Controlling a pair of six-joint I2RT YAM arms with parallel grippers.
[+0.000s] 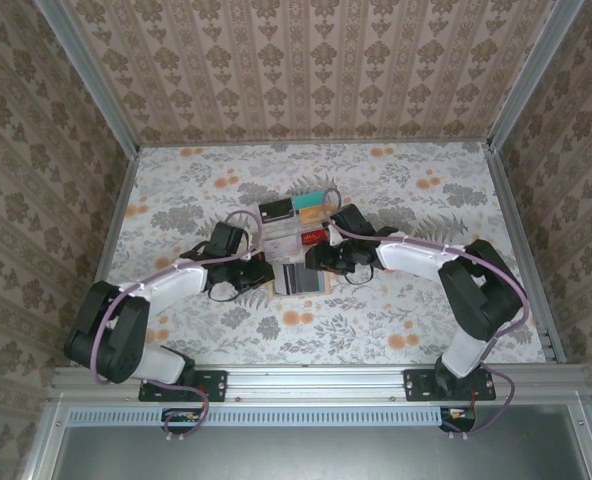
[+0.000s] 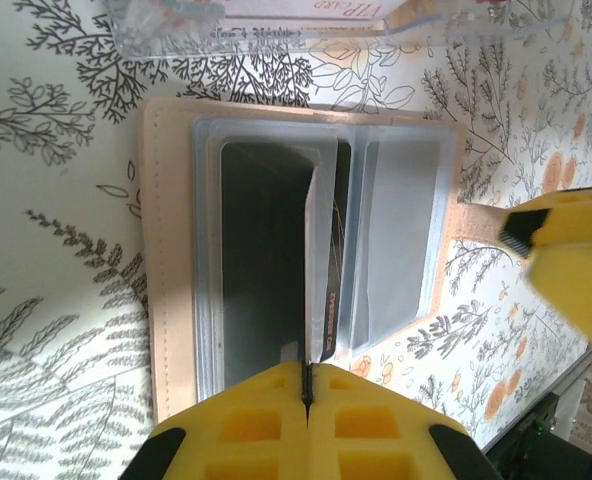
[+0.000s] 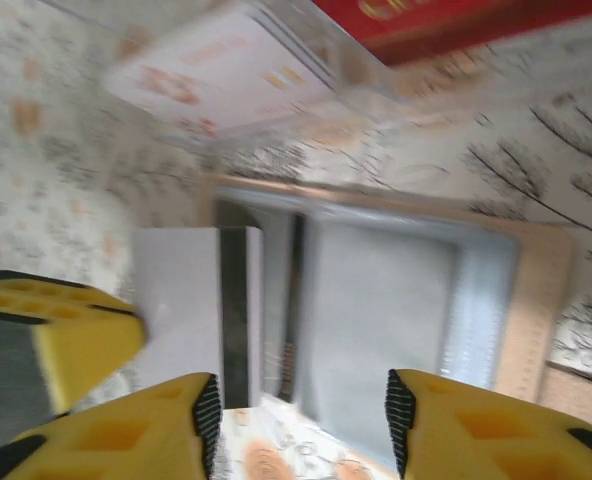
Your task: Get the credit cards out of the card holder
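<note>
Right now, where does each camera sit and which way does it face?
Top external: above and behind, looking down at the table; both arms show.
Left wrist: looks down on the card holder; left gripper pinches a white card with a black stripe.
Right wrist: looks down too; right gripper open.
Both wrist views share the card holder.

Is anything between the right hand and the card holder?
Nothing visible: the right hand hangs open over the card holder, while the left hand pinches a white card with a black stripe by its edge.
</note>
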